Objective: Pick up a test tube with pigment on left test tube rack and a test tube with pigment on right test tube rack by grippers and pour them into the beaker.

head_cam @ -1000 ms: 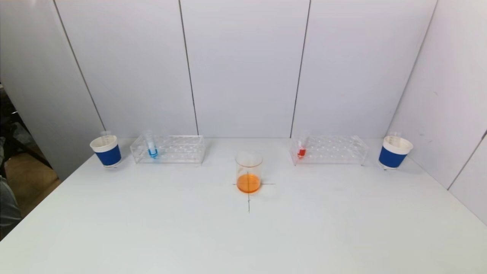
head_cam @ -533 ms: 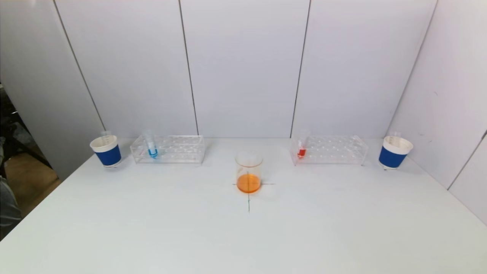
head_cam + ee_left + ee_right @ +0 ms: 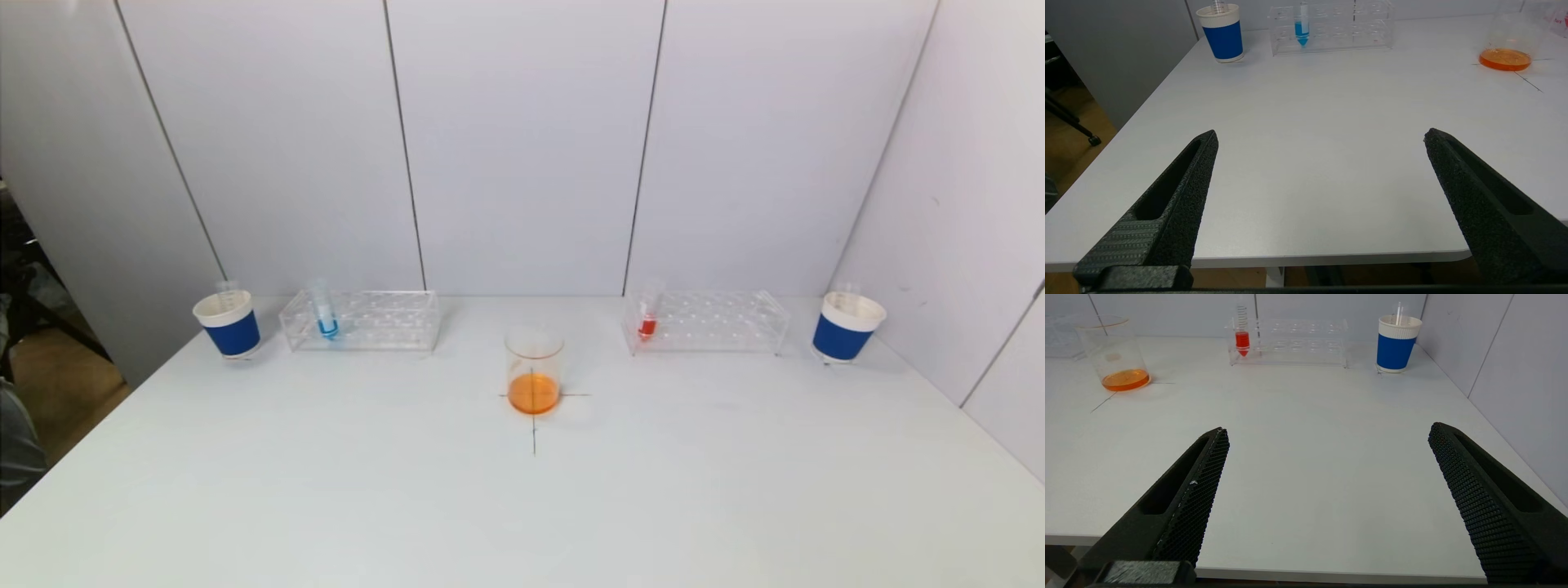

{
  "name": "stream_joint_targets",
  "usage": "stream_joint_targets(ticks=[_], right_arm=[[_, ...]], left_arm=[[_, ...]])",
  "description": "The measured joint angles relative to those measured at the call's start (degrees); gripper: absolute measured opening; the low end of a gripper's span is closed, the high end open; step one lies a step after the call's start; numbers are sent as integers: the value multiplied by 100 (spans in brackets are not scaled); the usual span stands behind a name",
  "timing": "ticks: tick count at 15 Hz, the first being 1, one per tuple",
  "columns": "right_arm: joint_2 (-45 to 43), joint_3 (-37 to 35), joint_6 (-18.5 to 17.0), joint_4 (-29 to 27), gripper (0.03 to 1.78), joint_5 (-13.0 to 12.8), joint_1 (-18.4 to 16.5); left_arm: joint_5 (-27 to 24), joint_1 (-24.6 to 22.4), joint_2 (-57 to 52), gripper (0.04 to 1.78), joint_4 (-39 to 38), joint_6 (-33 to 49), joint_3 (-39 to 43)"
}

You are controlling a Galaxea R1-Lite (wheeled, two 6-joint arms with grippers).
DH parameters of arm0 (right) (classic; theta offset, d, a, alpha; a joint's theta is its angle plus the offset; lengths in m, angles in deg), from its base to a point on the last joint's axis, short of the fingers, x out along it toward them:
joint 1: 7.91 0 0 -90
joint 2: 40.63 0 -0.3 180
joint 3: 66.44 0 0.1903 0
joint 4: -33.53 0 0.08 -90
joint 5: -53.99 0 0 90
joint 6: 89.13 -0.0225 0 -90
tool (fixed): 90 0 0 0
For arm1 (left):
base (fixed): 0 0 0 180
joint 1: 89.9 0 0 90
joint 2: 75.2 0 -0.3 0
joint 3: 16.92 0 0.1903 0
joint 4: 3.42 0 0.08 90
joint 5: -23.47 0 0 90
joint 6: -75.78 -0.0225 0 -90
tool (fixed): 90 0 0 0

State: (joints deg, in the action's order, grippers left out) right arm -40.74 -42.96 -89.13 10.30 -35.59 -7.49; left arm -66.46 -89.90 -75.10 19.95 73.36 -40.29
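Observation:
A tube with blue pigment [image 3: 326, 313] [image 3: 1302, 28] stands at the left end of the clear left rack [image 3: 384, 320]. A tube with red pigment [image 3: 648, 314] [image 3: 1242, 337] stands at the left end of the clear right rack [image 3: 727, 321]. A glass beaker [image 3: 534, 369] holding orange liquid stands at the table's centre on a drawn cross. Both arms are outside the head view. My left gripper [image 3: 1321, 136] is open and empty over the table's near left edge. My right gripper [image 3: 1329, 430] is open and empty over the near right edge.
A blue-and-white paper cup [image 3: 228, 324] with an empty tube stands left of the left rack. Another such cup [image 3: 847, 327] stands right of the right rack. Grey wall panels [image 3: 522, 147] close the back and right side. The table [image 3: 522, 506] drops off at the left.

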Motion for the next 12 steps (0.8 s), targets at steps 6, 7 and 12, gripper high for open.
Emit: stream_joint_targets(ticks=[6,7,12], right_arm=[[1,0,-49,2,177,-6,0],[1,-1,-60,0,177,-9,0],[1,2,-148,5,177,-74,0]], left_arm=[[0,0,0,176,0,-2,0],[-5,0,0,176,0,0,0],[-5,0,0,176,0,0,0]])
